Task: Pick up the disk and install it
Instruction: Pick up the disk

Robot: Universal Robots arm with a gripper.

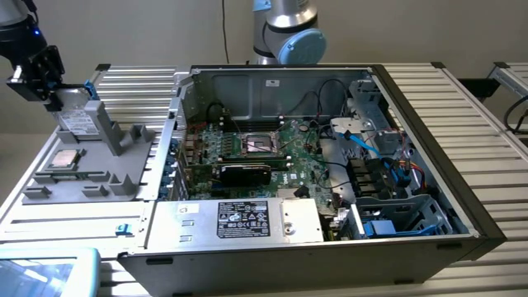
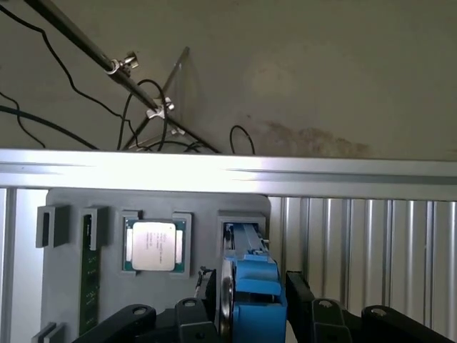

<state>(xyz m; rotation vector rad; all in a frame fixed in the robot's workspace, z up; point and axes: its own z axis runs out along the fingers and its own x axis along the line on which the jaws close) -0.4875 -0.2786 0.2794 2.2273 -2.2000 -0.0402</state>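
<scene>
Straddling the upright disk (image 1: pixel 81 119), the tool (image 1: pixel 54 98) is pinching it; in the exterior view the disk sits at its 5 o'clock, long axis vertical, in the holder (image 1: pixel 123 139).

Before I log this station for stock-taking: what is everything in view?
computer case: one, black, open, centre
power supply box: one, silver with black label, inside the case
tray: one, grey, on the exterior view's left of the case
disk: one, silver in blue carrier, upright in a tray slot
CPU chip: one, silver, flat on the tray
memory stick: one, green, in a tray slot
arm: one, grey with blue cap, behind the case
gripper: one, black, closed on the disk
</scene>
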